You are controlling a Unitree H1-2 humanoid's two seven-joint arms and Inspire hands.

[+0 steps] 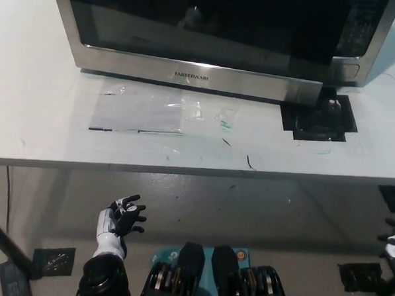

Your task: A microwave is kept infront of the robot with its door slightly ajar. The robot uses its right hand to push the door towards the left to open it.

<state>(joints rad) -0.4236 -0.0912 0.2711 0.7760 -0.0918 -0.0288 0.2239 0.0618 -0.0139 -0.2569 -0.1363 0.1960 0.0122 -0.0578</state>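
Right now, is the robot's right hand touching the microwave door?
Apart. The head view shows the right hand low at the right edge, below the table edge, with bare table between it and the microwave door.

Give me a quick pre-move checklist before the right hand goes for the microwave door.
1. Door ajar: ok, the door of the microwave swings out from the body at its right end.
2. Right hand free: cannot tell, only its edge shows at the frame's right side.
3. Right hand near door: not ok, it hangs below the table edge.
4. Left hand out of the way: ok, open, low at lower left.
5. Table in front of door clear: ok, only flat tape marks.
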